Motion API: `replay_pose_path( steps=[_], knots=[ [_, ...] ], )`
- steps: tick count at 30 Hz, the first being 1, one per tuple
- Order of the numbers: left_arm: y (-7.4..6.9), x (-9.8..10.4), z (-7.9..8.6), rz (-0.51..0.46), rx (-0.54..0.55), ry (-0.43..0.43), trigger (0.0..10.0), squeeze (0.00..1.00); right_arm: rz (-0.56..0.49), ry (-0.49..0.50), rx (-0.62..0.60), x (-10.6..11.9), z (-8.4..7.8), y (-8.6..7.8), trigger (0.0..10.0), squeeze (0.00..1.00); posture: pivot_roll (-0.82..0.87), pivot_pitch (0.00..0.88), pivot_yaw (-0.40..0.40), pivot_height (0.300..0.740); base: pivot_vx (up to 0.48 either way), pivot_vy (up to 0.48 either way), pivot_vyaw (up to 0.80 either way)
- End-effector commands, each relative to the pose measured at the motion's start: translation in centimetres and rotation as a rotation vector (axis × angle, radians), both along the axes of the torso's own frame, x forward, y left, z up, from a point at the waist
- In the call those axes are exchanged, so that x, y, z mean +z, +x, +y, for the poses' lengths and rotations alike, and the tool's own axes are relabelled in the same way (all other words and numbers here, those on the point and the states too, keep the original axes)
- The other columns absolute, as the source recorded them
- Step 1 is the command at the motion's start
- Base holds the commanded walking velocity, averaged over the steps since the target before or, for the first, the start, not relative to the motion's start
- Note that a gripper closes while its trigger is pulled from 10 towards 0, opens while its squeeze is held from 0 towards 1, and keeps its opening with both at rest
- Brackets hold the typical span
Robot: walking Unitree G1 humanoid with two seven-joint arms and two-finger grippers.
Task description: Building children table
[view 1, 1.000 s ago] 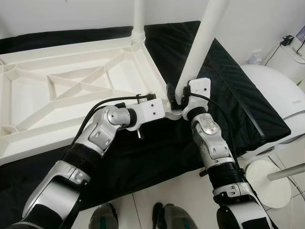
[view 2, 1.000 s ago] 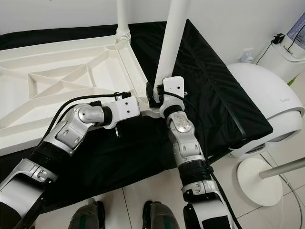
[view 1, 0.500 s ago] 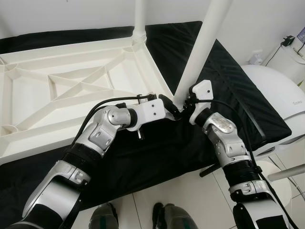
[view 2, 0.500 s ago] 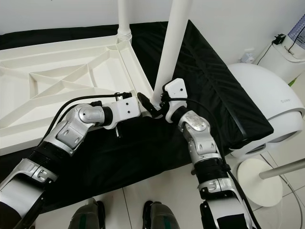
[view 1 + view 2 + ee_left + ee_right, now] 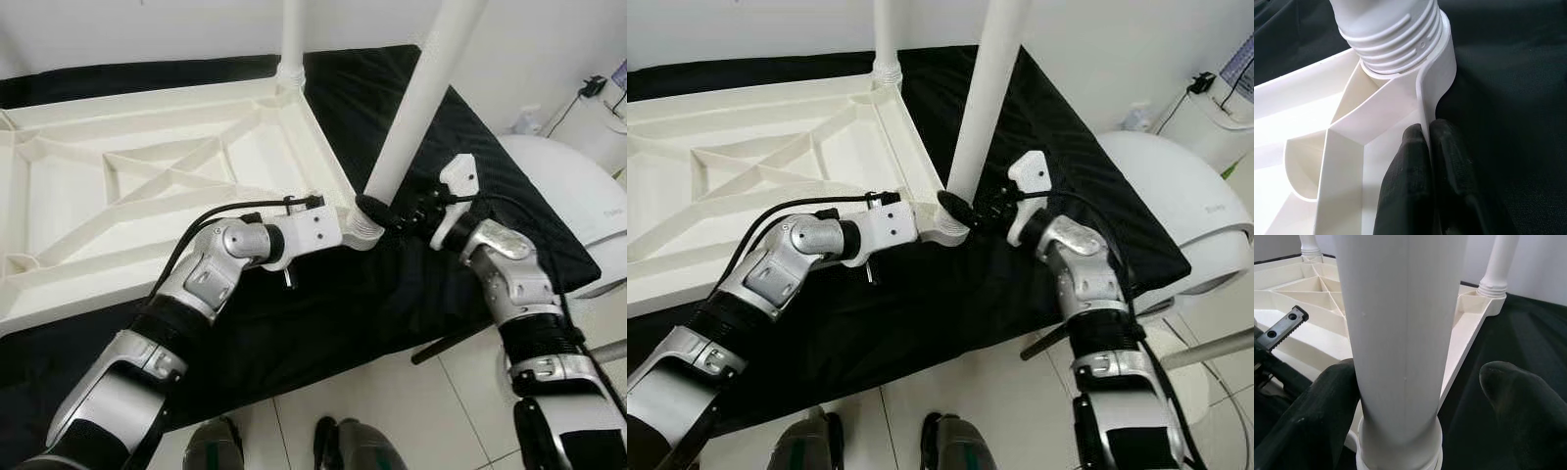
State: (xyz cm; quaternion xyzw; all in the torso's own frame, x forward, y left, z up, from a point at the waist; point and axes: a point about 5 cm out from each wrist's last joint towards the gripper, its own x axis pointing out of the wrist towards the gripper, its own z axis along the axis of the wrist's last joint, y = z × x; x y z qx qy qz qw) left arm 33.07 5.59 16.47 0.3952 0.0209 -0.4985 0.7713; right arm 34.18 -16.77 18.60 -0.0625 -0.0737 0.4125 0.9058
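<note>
Since a second ago our right arm has swung out toward the right edge of the head view, and our right gripper (image 5: pixel 384 213) has let go of the table leg (image 5: pixel 423 96). Then it was clasped close around the leg's base; now its black fingers (image 5: pixel 1522 396) are spread, one on either side of the leg. In the right wrist view one looks to touch the leg and the other stands well apart.

The leg stands near upright in the corner socket (image 5: pixel 361 226) at the centre of the frame, leaning slightly toward the upper right. That it stands with our grip slackened suggests to us that its thread has caught. We judge this to be a re-grip between turns, with the screwing-in not yet finished.

Our left gripper (image 5: pixel 1426 161) has not shifted. Its fingers are pinched closed on the thin rim of the upturned table top (image 5: pixel 147 186), just beside the socket, steadying it. The ribbed thread (image 5: pixel 1388 34) of the leg sits right above them in the left wrist view.

The table top lies underside up on the black cloth (image 5: pixel 323 313), filling the upper left of the frame. A second leg (image 5: pixel 291 39) is seated at its far corner, top centre. The camera has hardly moved.
</note>
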Motion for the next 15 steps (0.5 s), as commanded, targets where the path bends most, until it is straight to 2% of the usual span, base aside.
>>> replay_pose_path(
  steps=[1, 8, 9, 10, 11, 13, 14, 15],
  knots=[
    [-0.51, -0.78, -0.34, -0.003, -0.034, 0.040, 10.0, 0.00, 0.017, 0.002, 0.024, -0.09, -0.33, -0.03, 10.0, 0.00, 0.01, 0.089, -0.043, 0.740, 0.000, 0.000, 0.00],
    [-0.51, -0.72, -0.42, -0.005, -0.038, 0.041, 10.0, 0.00, 0.042, -0.005, 0.088, -0.78, 0.03, -0.27, 9.8, 0.00, 0.02, 0.089, -0.044, 0.740, 0.000, 0.000, 0.00],
    [-0.52, -0.72, -0.42, -0.005, -0.039, 0.041, 10.0, 0.00, 0.045, -0.002, 0.091, -0.85, 0.08, -0.25, 8.6, 0.00, 0.02, 0.090, -0.044, 0.740, 0.000, 0.000, 0.00],
    [-0.52, -0.72, -0.42, -0.005, -0.039, 0.041, 10.0, 0.00, 0.045, -0.002, 0.091, -0.85, 0.08, -0.25, 8.6, 0.00, 0.02, 0.090, -0.044, 0.740, 0.000, 0.000, 0.00],
    [-0.52, -0.72, -0.42, -0.004, -0.039, 0.041, 10.0, 0.00, 0.048, -0.001, 0.094, -0.89, 0.11, -0.25, 9.3, 0.00, 0.02, 0.090, -0.044, 0.740, 0.000, 0.000, 0.00],
    [-0.53, -0.72, -0.43, -0.004, -0.039, 0.041, 10.0, 0.00, 0.049, -0.001, 0.097, -0.96, 0.16, -0.23, 9.3, 0.00, 0.02, 0.091, -0.043, 0.740, 0.000, 0.000, 0.00],
    [-0.54, -0.71, -0.43, -0.004, -0.040, 0.041, 10.0, 0.00, 0.047, -0.003, 0.098, -1.01, 0.22, -0.17, 10.0, 0.00, 0.01, 0.094, -0.043, 0.740, 0.000, 0.000, 0.00],
    [-0.54, -0.71, -0.44, -0.003, -0.041, 0.041, 10.0, 0.00, 0.046, -0.005, 0.098, -1.04, 0.26, -0.12, 10.0, 0.00, 0.01, 0.094, -0.043, 0.740, 0.000, 0.000, 0.00]
  ],
)
